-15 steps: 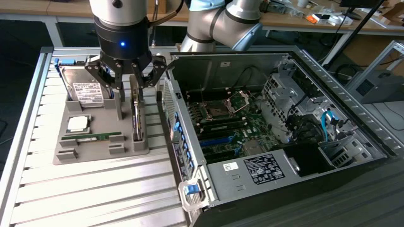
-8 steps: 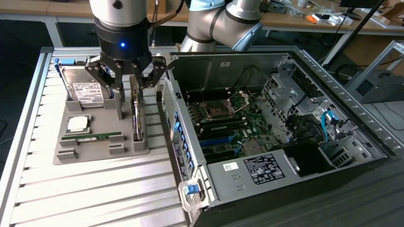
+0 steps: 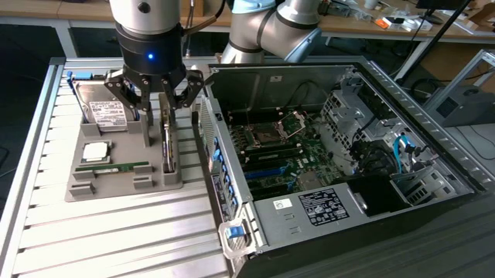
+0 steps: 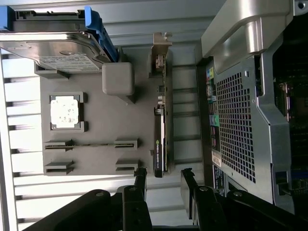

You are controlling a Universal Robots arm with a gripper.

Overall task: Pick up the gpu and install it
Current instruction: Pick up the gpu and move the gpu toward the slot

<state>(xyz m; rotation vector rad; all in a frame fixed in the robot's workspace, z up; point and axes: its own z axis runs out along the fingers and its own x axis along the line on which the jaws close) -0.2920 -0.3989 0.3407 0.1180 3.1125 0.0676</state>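
Matt grey plastic makes the tray [image 3: 116, 185], ribbed brushed metal the table [image 3: 108, 237]. The hard drive [image 3: 106, 113] has a shiny metal top with a paper label. The computer case [image 4: 237, 130] is perforated sheet metal; the gpu [image 4: 161, 137] has a bare metal bracket.

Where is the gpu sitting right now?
The gpu stands on edge along the grey tray's side toward the exterior view's right, beside the computer case, below the open hand.

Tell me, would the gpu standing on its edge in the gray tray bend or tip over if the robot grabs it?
The gpu is probably stiff: it looks like a board with a black cooler block. Thin and standing on edge in the gray tray, it might tip if nudged sideways.
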